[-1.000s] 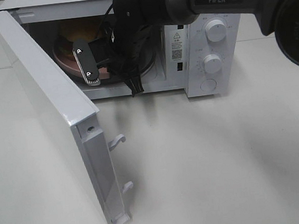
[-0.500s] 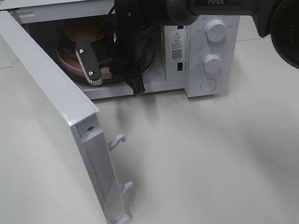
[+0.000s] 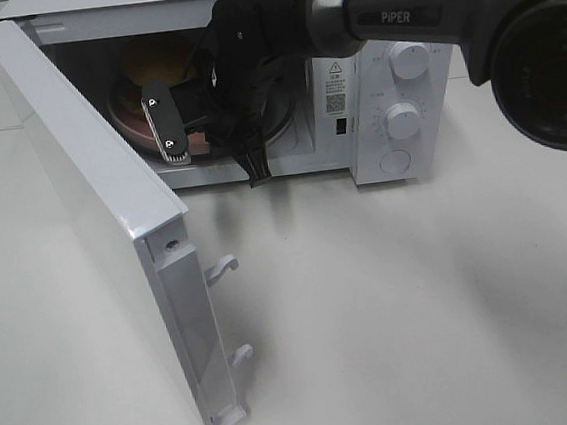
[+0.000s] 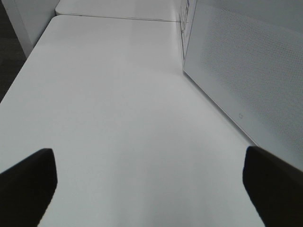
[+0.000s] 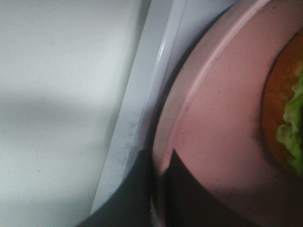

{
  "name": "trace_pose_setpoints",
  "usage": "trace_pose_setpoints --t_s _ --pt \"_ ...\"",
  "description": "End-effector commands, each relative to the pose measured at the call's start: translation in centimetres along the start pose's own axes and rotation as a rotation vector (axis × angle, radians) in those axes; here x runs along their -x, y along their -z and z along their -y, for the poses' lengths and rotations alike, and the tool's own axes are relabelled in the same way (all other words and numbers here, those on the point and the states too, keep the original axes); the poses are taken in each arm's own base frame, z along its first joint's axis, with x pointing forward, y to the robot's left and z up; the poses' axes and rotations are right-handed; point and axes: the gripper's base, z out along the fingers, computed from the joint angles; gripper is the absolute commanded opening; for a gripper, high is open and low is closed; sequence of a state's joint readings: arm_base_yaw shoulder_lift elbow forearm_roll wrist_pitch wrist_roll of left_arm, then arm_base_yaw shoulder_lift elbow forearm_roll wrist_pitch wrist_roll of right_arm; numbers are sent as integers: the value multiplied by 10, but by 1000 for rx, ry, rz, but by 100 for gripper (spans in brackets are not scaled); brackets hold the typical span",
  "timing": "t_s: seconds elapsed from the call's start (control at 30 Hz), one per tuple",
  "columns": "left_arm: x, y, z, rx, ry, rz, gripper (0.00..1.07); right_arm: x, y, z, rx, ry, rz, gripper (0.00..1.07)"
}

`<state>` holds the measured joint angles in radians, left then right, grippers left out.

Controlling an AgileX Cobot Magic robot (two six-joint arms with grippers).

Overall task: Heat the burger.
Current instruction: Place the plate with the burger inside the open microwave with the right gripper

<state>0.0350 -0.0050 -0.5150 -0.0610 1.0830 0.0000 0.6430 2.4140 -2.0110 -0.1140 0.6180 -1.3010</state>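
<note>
The burger [image 3: 153, 59] lies on a pink plate [image 3: 125, 109] inside the open microwave [image 3: 394, 111]. My right gripper [image 3: 181, 148] reaches into the cavity from the right and is shut on the plate's near rim. In the right wrist view its dark fingers [image 5: 137, 189] pinch the edge of the pink plate [image 5: 218, 123] just past the white sill [image 5: 137, 109]. The burger's bun and green lettuce [image 5: 289, 118] show at the frame's edge. My left gripper [image 4: 151, 189] hangs open over bare table, holding nothing.
The microwave door [image 3: 91, 191] swings wide open toward the front left, its latch hooks [image 3: 223, 266] sticking out. Two knobs [image 3: 409, 60] sit on the right-hand panel. The door's outer face [image 4: 251, 71] stands beside the left gripper. White table [image 3: 423, 309] spreads in front.
The right gripper has barely moved, and the plate and burger have stayed in place in the microwave. The left gripper has stayed open.
</note>
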Motion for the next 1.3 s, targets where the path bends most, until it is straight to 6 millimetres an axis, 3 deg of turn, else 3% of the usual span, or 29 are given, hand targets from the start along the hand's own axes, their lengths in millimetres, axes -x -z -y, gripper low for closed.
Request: trace_pose_setpoints --t_s 0.03,0.67,1.1,1.3 --pt "0 2 0 -2 0 28 102 0 9 14 -83 -20 17 0" --pt "0 2 0 -2 0 28 102 0 9 14 -76 -44 25 1" --pt "0 2 0 -2 0 28 102 0 9 13 -72 -66 24 10" --pt "0 2 0 -2 0 28 102 0 7 11 -51 -67 19 20"
